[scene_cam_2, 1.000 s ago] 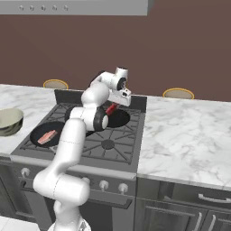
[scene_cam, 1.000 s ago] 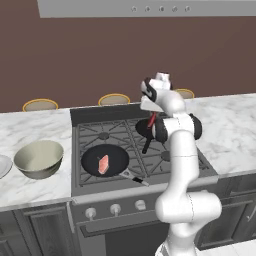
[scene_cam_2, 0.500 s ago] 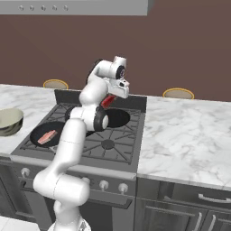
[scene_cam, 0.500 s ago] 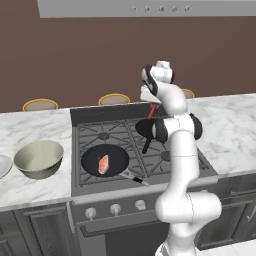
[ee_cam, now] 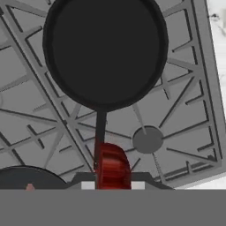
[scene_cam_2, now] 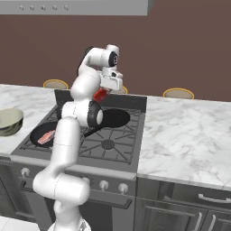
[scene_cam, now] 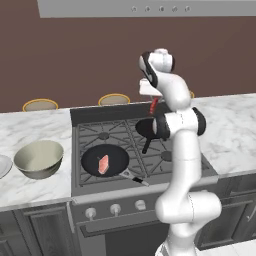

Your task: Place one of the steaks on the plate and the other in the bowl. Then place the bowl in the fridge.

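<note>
My gripper [scene_cam: 153, 104] [scene_cam_2: 102, 93] hangs high over the back of the stove, shut on the bright red steak [scene_cam: 153, 107] [scene_cam_2: 100, 95] [ee_cam: 113, 165], which dangles from its jaws. Directly below sits an empty black pan [scene_cam: 144, 127] [ee_cam: 105, 48]. The paler pink steak [scene_cam: 103, 163] [scene_cam_2: 45, 136] lies in the front-left black pan [scene_cam: 105, 160]. The beige bowl [scene_cam: 39, 158] [scene_cam_2: 9, 121] stands on the counter left of the stove, and the grey plate [scene_cam: 2, 166] is cut by the left edge. The fridge is out of view.
The stove [scene_cam: 125, 145] has grey grates and knobs along its front. Marble counter [scene_cam_2: 185, 131] stretches to both sides. Yellow-rimmed round discs [scene_cam: 40, 105] [scene_cam_2: 178, 93] stand behind the counter against the brown wall. A grey hood [scene_cam: 150, 7] hangs overhead.
The gripper has risen from just above the rear pan, carrying the red steak up with it. The pink steak, bowl and pans have stayed put.
</note>
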Available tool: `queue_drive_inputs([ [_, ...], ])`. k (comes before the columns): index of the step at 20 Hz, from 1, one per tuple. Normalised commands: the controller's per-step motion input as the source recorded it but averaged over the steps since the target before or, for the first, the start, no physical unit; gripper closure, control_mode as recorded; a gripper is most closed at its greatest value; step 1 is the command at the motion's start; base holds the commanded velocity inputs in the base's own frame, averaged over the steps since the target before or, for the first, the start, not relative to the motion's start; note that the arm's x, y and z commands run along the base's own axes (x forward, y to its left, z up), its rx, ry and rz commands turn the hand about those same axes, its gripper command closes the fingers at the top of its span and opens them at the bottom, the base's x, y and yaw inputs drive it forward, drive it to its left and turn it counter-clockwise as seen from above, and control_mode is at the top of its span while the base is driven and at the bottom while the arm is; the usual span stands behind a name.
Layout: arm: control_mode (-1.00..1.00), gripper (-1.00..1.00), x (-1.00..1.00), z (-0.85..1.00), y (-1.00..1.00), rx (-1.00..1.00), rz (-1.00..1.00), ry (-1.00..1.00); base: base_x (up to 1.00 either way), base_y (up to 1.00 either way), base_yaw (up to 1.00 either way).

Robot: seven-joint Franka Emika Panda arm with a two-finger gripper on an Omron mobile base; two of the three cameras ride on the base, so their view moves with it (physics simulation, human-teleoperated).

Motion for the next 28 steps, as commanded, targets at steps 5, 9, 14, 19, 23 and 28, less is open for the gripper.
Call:
queue_drive_inputs([
  [5,-1.00,1.00,-1.00,-0.05,0.07,-0.02,0.00,-0.21,0.00,0.00,0.00],
  [9,-1.00,1.00,-1.00,-0.16,0.08,-0.04,0.00,-0.16,0.00,0.00,0.00],
  [14,-1.00,1.00,-1.00,-0.01,0.26,-0.12,0.00,-0.14,0.00,0.00,0.00],
  [19,-1.00,1.00,-1.00,0.08,0.12,-0.12,0.00,-0.19,0.00,0.00,0.00],
  [23,-1.00,1.00,-0.95,0.41,0.03,-0.01,-0.02,-0.02,0.00,0.00,0.00],
  [28,-1.00,1.00,-0.87,0.43,0.00,0.00,-0.01,-0.01,0.00,0.00,0.00],
])
